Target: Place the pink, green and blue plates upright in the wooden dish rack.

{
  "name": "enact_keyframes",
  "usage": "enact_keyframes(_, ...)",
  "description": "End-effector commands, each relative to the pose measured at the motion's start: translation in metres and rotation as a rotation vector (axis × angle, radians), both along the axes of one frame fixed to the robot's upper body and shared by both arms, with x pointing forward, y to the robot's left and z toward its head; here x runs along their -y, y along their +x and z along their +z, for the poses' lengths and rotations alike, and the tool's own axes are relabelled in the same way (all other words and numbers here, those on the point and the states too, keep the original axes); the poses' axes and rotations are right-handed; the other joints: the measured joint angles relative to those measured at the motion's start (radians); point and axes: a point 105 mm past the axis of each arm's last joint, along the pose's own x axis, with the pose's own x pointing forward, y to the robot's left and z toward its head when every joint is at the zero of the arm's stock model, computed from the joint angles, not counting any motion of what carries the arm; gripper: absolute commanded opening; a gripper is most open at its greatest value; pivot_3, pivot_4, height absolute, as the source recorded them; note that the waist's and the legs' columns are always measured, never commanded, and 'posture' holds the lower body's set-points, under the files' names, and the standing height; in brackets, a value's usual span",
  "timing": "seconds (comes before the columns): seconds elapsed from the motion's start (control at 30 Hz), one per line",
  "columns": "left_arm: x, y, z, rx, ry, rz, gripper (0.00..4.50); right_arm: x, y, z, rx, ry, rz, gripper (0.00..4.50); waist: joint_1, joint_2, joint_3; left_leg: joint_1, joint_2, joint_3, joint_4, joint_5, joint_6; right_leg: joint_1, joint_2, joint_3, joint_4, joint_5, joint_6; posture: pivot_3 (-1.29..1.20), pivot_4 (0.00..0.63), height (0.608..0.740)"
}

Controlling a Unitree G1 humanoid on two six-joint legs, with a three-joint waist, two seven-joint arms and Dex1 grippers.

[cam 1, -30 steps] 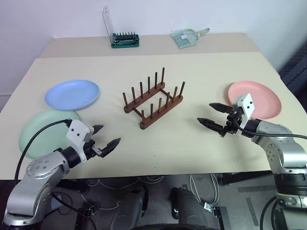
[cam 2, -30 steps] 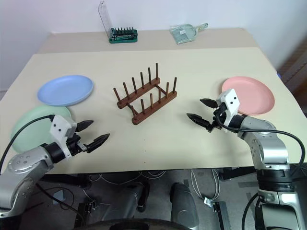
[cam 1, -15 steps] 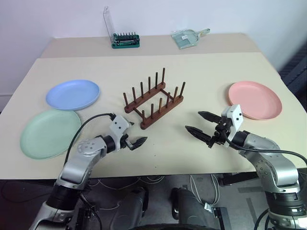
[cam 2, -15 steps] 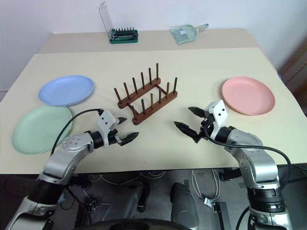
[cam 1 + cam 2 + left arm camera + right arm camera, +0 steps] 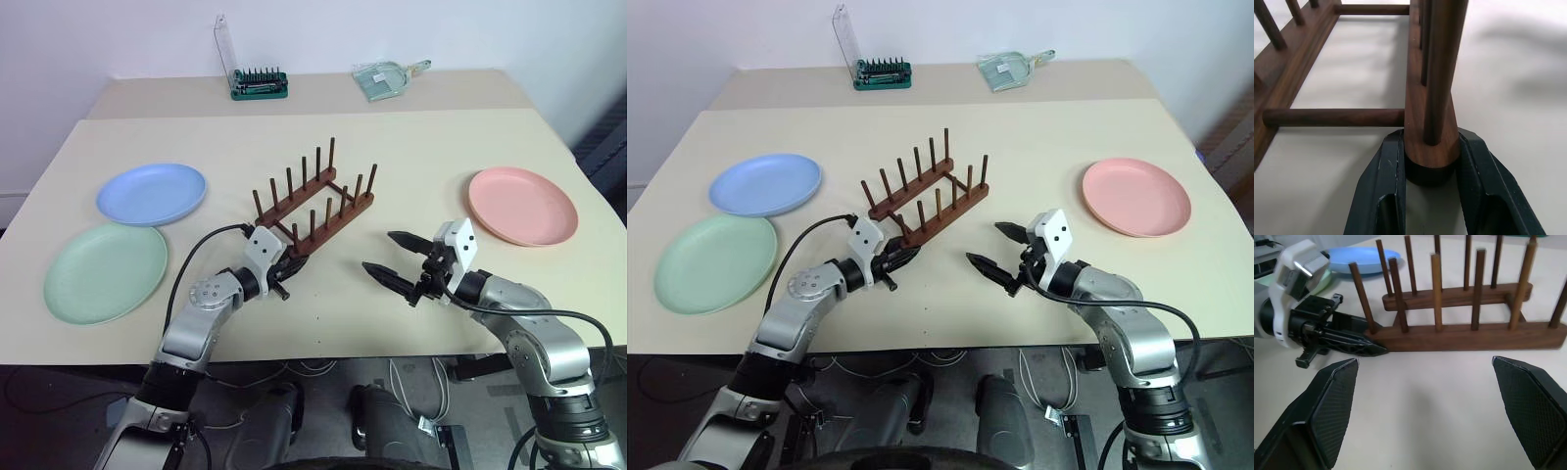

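The wooden dish rack [image 5: 313, 201] stands mid-table with nothing between its pegs. My left gripper [image 5: 291, 264] is at the rack's near left end, and its fingers [image 5: 1388, 166] are shut on the end of the front rail [image 5: 1431, 147]. My right gripper [image 5: 380, 252] hovers open just right of the rack's front, nothing between its fingers [image 5: 1332, 396]. The blue plate [image 5: 151, 193] and green plate [image 5: 105, 271] lie flat at the left. The pink plate [image 5: 522, 205] lies flat at the right.
A green-based clear tool case [image 5: 257, 83] and a pale green dustpan [image 5: 385, 77] sit on the far table. The near table edge [image 5: 323, 343] runs well below both grippers.
My left gripper swung right from beside the green plate to the rack's near end and closed on the front rail. My right gripper drifted left, away from the pink plate, still open.
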Motion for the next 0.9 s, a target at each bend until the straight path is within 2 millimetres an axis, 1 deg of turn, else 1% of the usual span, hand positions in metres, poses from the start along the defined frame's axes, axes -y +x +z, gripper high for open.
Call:
enact_keyframes(0.03,0.0,-0.007,-0.014,-0.04,0.026,-0.046,0.78,0.011,-0.002,0.005,0.029,-0.022,-0.018,4.5,0.0,0.0,0.0,0.0,0.0,0.0,0.0,0.0,0.0,0.0,0.0,0.0,0.0,0.0,0.0,0.0,0.15,0.74)
enact_keyframes(0.1,0.0,-0.009,-0.011,-0.023,0.037,-0.097,0.78,0.022,-0.003,0.001,0.016,-0.052,-0.04,4.5,0.0,0.0,0.0,0.0,0.0,0.0,0.0,0.0,0.0,0.0,0.0,0.0,0.0,0.0,0.0,0.0,0.15,0.74)
enact_keyframes(0.23,0.004,-0.018,-0.005,-0.005,0.091,-0.28,0.78,0.04,-0.012,-0.011,-0.023,-0.116,-0.064,4.5,0.0,0.0,0.0,0.0,0.0,0.0,0.0,0.0,0.0,0.0,0.0,0.0,0.0,0.0,0.0,0.0,0.15,0.74)
enact_keyframes(0.3,0.005,-0.02,-0.003,0.009,0.123,-0.351,0.78,0.046,-0.015,-0.014,-0.03,-0.131,-0.077,4.5,0.0,0.0,0.0,0.0,0.0,0.0,0.0,0.0,0.0,0.0,0.0,0.0,0.0,0.0,0.0,0.0,0.15,0.74)
enact_keyframes(0.43,0.008,-0.019,-0.002,0.027,0.175,-0.45,0.78,0.047,-0.02,-0.018,-0.033,-0.127,-0.089,4.5,0.0,0.0,0.0,0.0,0.0,0.001,0.0,0.0,0.0,0.0,0.0,0.0,0.0,0.0,0.0,0.0,0.15,0.74)
enact_keyframes(0.57,0.006,-0.012,-0.004,0.019,0.187,-0.47,0.78,0.044,-0.021,-0.02,-0.03,-0.121,-0.101,4.5,-0.001,-0.001,0.0,0.0,0.0,0.001,0.0,0.0,0.001,0.0,0.0,0.0,0.0,0.0,0.0,0.0,0.15,0.74)
enact_keyframes(0.63,0.0,-0.004,-0.006,0.01,0.196,-0.441,1.85,0.041,-0.022,-0.02,-0.028,-0.118,-0.099,4.5,-0.001,-0.001,0.0,0.0,0.0,0.001,0.0,0.001,0.002,0.0,0.0,0.0,0.0,0.0,0.0,0.0,0.15,0.74)
enact_keyframes(0.67,-0.004,0.0,-0.007,0.006,0.201,-0.42,2.23,0.04,-0.023,-0.021,-0.029,-0.117,-0.1,4.5,-0.001,-0.001,0.0,0.0,0.0,0.001,0.0,0.001,0.002,0.0,0.0,0.0,0.0,0.0,0.0,0.0,0.15,0.74)
enact_keyframes(0.7,-0.009,0.003,-0.007,0.004,0.208,-0.396,2.73,0.04,-0.023,-0.022,-0.032,-0.122,-0.103,4.5,-0.002,-0.001,0.0,0.0,0.0,0.001,0.0,0.001,0.002,0.0,0.0,0.0,0.0,0.0,0.0,0.0,0.15,0.74)
enact_keyframes(0.8,-0.024,0.004,-0.006,-0.006,0.214,-0.346,4.22,0.043,-0.024,-0.024,-0.038,-0.139,-0.113,4.5,-0.006,-0.001,0.0,0.0,0.001,0.001,0.0,0.001,0.002,0.0,0.0,0.001,0.0,0.0,0.0,0.0,0.15,0.74)
enact_keyframes(0.83,-0.029,0.001,-0.006,-0.016,0.211,-0.34,4.42,0.044,-0.023,-0.025,-0.038,-0.143,-0.116,4.5,-0.007,-0.001,0.0,0.0,0.001,0.001,0.0,0.001,0.002,0.0,0.0,0.001,0.0,0.0,0.0,0.0,0.15,0.74)
enact_keyframes(0.9,-0.036,-0.008,-0.006,-0.04,0.204,-0.341,4.42,0.046,-0.022,-0.027,-0.047,-0.16,-0.126,4.5,-0.011,-0.001,0.0,0.001,0.001,0.001,-0.001,0.001,0.002,0.0,0.001,0.001,0.0,0.0,0.0,0.0,0.15,0.74)
